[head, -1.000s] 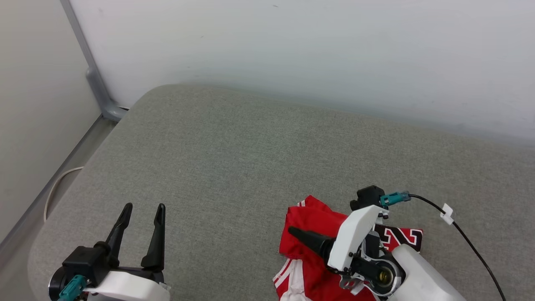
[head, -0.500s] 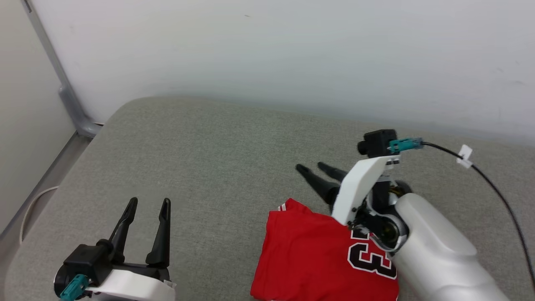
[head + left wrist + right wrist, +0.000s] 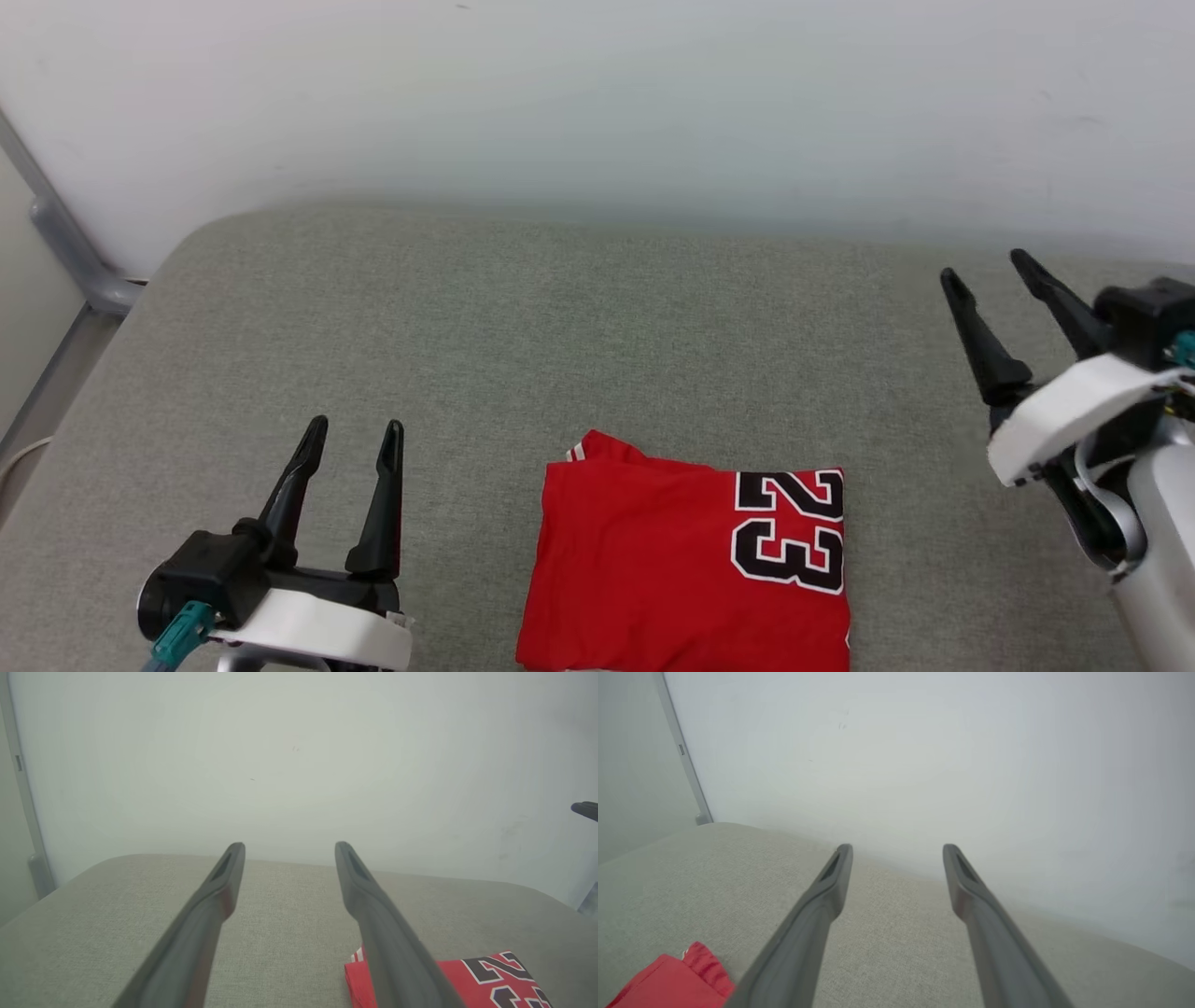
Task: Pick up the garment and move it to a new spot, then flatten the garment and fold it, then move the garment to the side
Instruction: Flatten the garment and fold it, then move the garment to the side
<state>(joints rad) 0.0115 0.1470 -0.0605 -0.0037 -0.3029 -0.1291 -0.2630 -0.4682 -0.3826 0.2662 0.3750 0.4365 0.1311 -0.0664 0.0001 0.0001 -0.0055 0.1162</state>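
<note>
Garment (image 3: pixel 672 569) between left end effector (image 3: pixel 358 425) and right end effector (image 3: pixel 983 265), both splayed, empty.

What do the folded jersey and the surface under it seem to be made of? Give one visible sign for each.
Red jersey: probably thin synthetic knit, matte; it folds flat with soft edges. Grey padded surface: woven upholstery fabric, matte; fine weave grain shows.

A grey fabric pad (image 3: pixel 467 327) meets the white wall (image 3: pixel 597 93). The folded red garment (image 3: pixel 653 569), 23 showing, lies on it, away from that wall.
</note>
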